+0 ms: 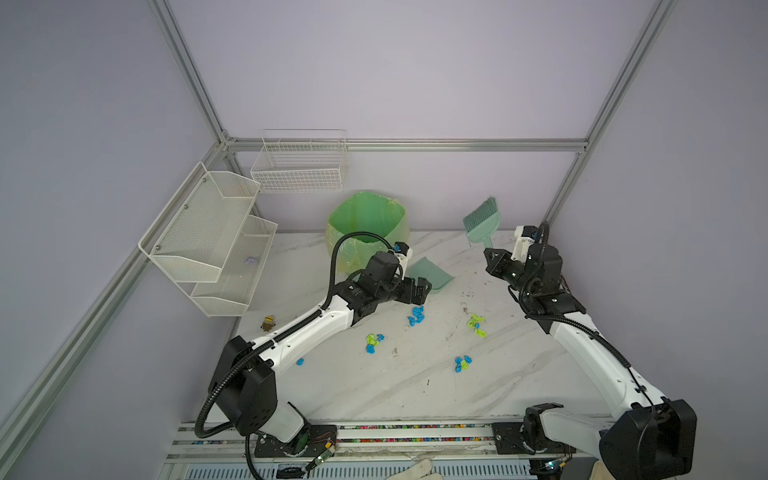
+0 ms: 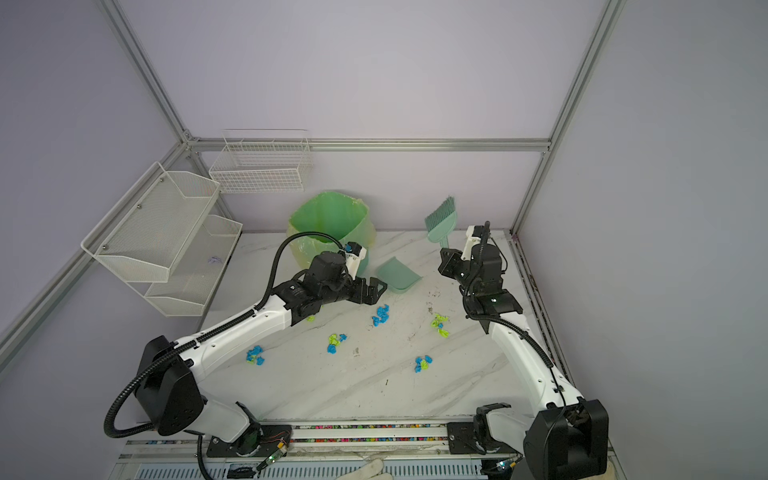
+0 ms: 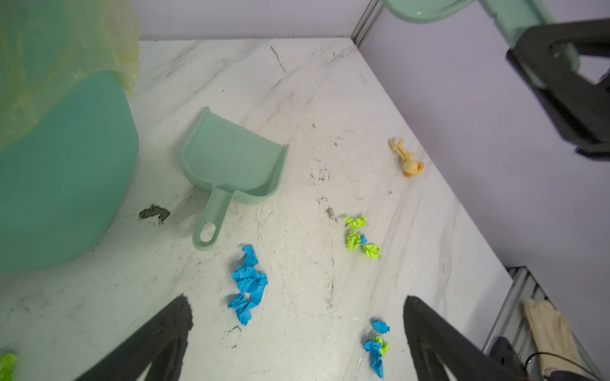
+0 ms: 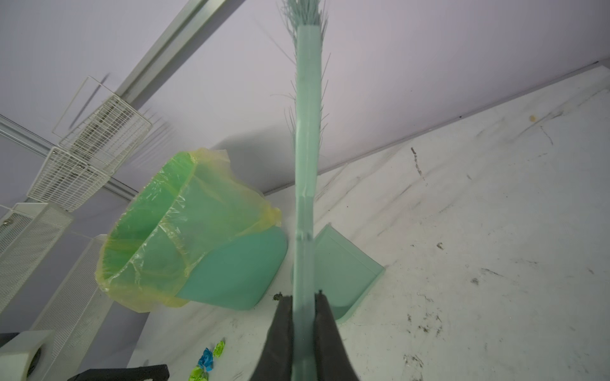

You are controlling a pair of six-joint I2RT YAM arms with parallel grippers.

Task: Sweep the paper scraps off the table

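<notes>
Paper scraps lie in small blue and lime clusters on the white marble table (image 1: pixel 374 395): a blue cluster (image 1: pixel 416 316) (image 3: pixel 249 283), a lime one (image 1: pixel 476 325) (image 3: pixel 358 236), and mixed ones (image 1: pixel 374 343) (image 1: pixel 462 363). A mint dustpan (image 1: pixel 430 274) (image 3: pixel 231 158) lies flat on the table, its handle toward my left gripper (image 1: pixel 422 291) (image 3: pixel 297 306). That gripper hovers open over the blue cluster, holding nothing. My right gripper (image 1: pixel 490 255) (image 4: pixel 303 297) is shut on the handle of a mint brush (image 1: pixel 482 222) (image 4: pixel 307 132), held up with its bristles uppermost.
A green bin (image 1: pixel 365 220) lined with a yellowish bag stands behind the dustpan. White mesh shelves (image 1: pixel 208 241) and a wire basket (image 1: pixel 299 166) hang at back left. A small toy figure (image 1: pixel 269 323) lies near the shelves, a yellow duck toy (image 3: pixel 411 166) near the right wall.
</notes>
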